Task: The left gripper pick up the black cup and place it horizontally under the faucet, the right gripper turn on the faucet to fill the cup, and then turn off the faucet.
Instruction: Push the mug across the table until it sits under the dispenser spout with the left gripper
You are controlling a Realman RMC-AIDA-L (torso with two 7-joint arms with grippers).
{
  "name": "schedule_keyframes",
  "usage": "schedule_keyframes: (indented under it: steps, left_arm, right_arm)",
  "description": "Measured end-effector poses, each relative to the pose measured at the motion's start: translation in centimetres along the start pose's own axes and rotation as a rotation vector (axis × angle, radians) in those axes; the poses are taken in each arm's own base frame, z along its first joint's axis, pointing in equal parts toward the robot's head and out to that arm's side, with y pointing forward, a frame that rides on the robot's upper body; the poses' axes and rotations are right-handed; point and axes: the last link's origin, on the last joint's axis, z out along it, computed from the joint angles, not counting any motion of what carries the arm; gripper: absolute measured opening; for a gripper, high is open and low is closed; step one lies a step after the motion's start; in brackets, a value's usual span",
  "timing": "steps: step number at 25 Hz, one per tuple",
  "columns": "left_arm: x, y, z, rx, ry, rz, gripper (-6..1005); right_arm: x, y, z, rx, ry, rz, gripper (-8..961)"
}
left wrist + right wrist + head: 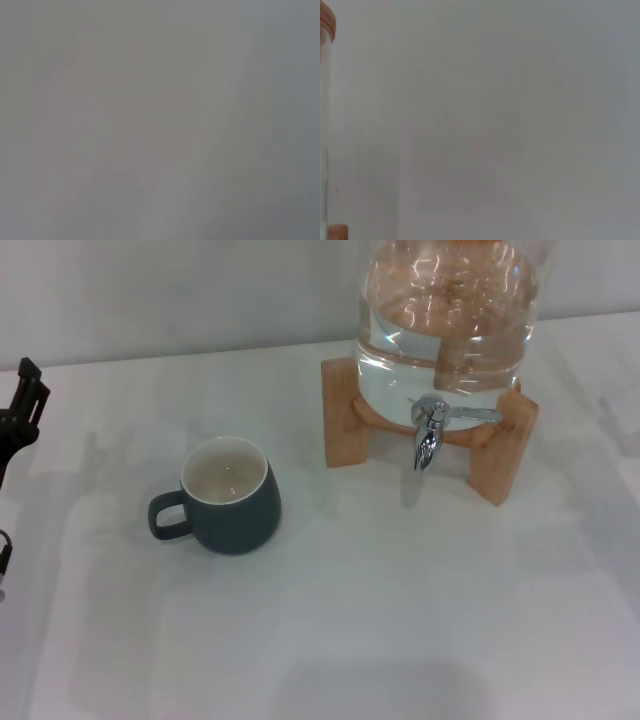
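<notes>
The black cup [230, 500] stands upright on the white table, left of centre in the head view. Its cream inside looks empty and its loop handle points left. The chrome faucet [430, 430] juts from the front of the glass jar at the back right, nozzle down, with its flat lever lying out to the right. Only a black part of my left gripper [22, 410] shows at the far left edge, well left of the cup and apart from it. My right gripper is out of view. The left wrist view shows only a blank grey surface.
A big clear glass jar [445, 320] of water sits on a wooden stand [500, 455] behind the faucet. In the right wrist view the jar's side [324, 125] runs along one edge. White table [400, 620] spreads in front of cup and stand.
</notes>
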Motion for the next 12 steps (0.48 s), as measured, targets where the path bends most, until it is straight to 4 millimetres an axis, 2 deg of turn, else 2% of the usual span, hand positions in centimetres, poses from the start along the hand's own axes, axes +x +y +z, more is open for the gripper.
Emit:
schedule_keyframes:
  steps: [6,12]
  left_arm:
    - [-0.5,0.7,-0.5,-0.051,-0.024,-0.023,793]
    - [-1.4,1.4,-1.8,-0.129,-0.060,0.015,793]
  right_arm:
    - [0.0,-0.1,0.2,0.005,0.008,-0.004,838]
    - [0.0,-0.1,0.7,0.007,0.021,-0.007,838]
